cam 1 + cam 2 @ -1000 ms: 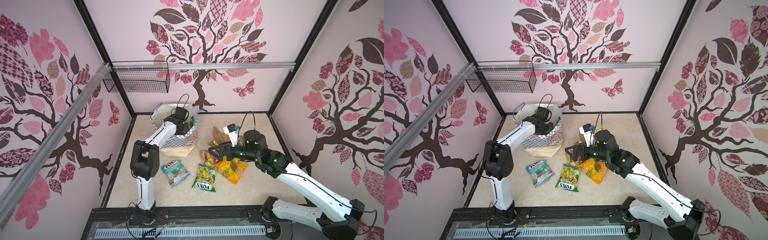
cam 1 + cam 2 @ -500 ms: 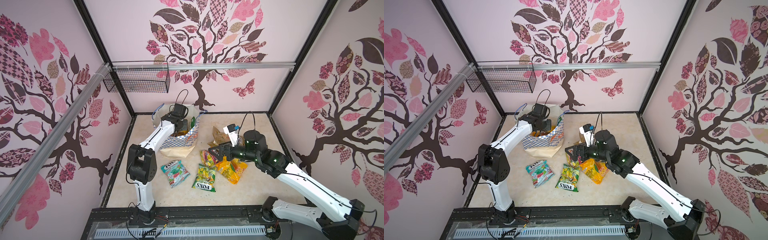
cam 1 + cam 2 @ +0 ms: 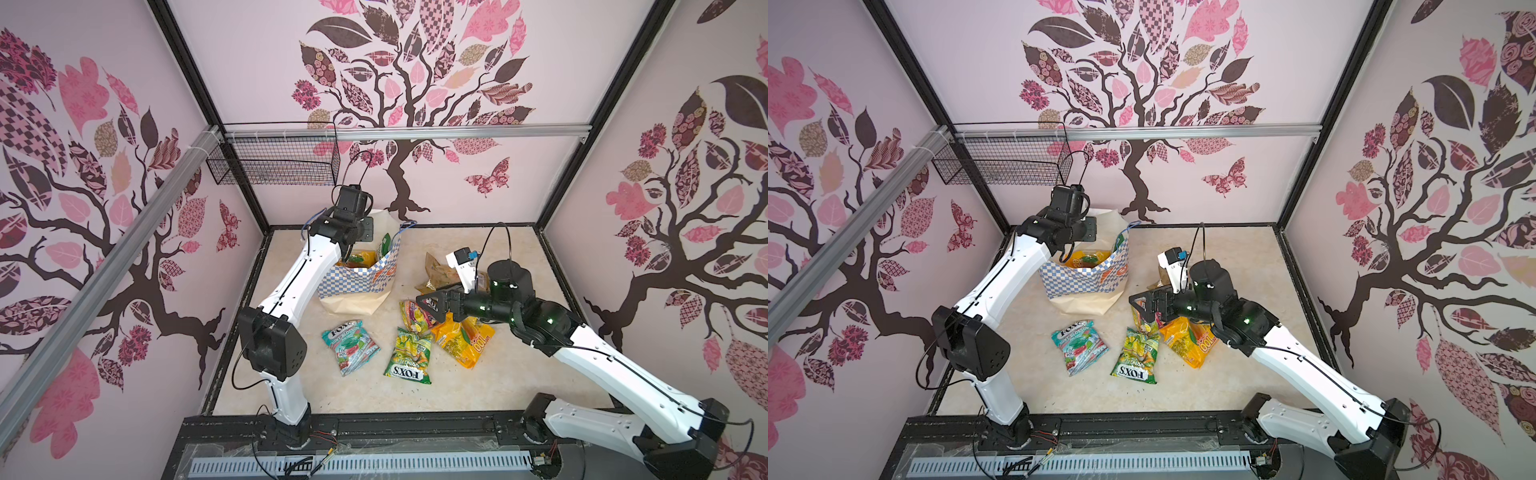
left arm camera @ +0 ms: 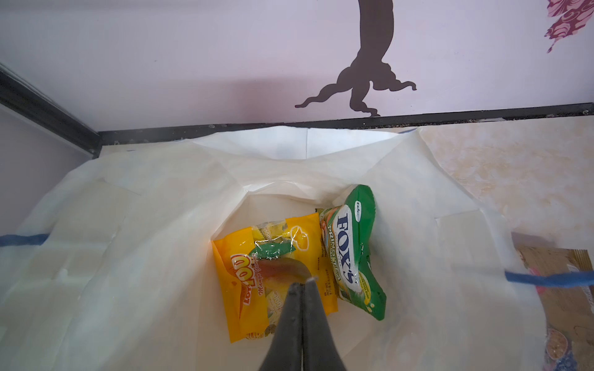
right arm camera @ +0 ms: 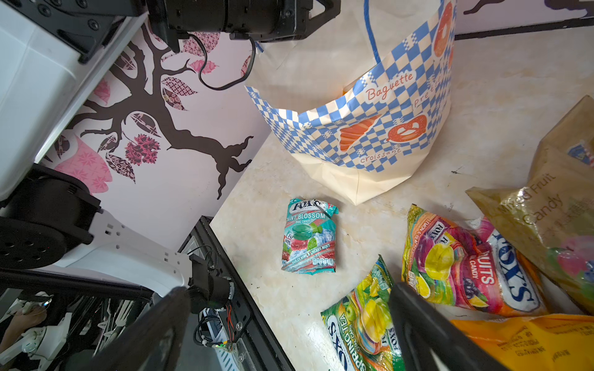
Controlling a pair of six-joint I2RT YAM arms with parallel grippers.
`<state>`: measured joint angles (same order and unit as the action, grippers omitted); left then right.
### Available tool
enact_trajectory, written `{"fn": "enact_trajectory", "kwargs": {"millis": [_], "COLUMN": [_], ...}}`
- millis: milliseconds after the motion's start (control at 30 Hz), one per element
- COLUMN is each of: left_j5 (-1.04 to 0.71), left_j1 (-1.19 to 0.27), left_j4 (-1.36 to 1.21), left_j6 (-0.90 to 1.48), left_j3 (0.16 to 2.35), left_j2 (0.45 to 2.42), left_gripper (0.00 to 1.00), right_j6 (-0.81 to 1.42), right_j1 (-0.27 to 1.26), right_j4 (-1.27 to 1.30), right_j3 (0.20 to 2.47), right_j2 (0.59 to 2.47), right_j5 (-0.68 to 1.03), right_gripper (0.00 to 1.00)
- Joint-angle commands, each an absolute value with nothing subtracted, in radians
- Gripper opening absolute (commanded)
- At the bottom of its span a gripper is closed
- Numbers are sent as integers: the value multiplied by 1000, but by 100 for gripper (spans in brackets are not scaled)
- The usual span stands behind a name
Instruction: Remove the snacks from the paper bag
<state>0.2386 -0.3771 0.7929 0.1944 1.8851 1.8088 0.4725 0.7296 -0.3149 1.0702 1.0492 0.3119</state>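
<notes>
The paper bag (image 5: 321,122) stood upright toward the far left of the table (image 3: 519,374), its mouth open upward. Its blue-and-white checks were printed with "Baguette", "croissant" and a cut-off "Pret". On its floor lay a yellow packet (image 4: 244,273) marked "LOT 100" and "Mango". Touching it was a green bag (image 4: 350,250) reading "FOX'S SPRING TEA", and their long axes ran side by side. The left gripper (image 4: 303,284) pointed down into the bag over the yellow packet, jaws clenched with nothing seen between them. In front of the bag lay a teal packet (image 5: 308,237) lettered "FOX'S MINT BLOSSOM OVAL CANDY", its header end toward the bag. A second green packet (image 5: 363,327), also "FOX'S SPRING TEA", lay lengthwise front to back with its header toward the table's near edge. Beside these were a pink packet (image 5: 466,266) reading "FOX'S FRUITS CANDY", an orange packet (image 3: 463,338) showing "100", and a gold-brown bag (image 5: 553,218) reading "Mixed Fruit Candy". The right gripper (image 5: 287,290) hovered above the pink packet, spread wide and empty.
</notes>
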Motion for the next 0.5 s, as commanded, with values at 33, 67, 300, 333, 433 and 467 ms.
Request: {"fn": "enact_trajectory", "kwargs": {"millis": [33, 67, 300, 333, 433, 467], "left_j5": [239, 231, 159, 151, 141, 135], "left_j1": [-379, -377, -322, -316, -314, -314], "left_j4": [808, 811, 719, 706, 646, 620], "left_j6": [178, 174, 158, 160, 160, 158], "left_j3": [1913, 1913, 1834, 1828, 1791, 1775], "left_j2": [1802, 1811, 1905, 1925, 1972, 1986], "left_gripper": [0, 0, 93, 96, 98, 98], "right_j6": [481, 482, 482, 480, 479, 479], "right_j1": [726, 727, 726, 726, 727, 726], "right_j4": [-298, -295, -302, -306, -307, -307], "right_j3": [1068, 1067, 1057, 1059, 1056, 1055], "right_j2": [1066, 1067, 1055, 1054, 1050, 1049], "right_j5": [328, 330, 324, 321, 315, 313], "right_gripper": [100, 100, 100, 99, 100, 99]}}
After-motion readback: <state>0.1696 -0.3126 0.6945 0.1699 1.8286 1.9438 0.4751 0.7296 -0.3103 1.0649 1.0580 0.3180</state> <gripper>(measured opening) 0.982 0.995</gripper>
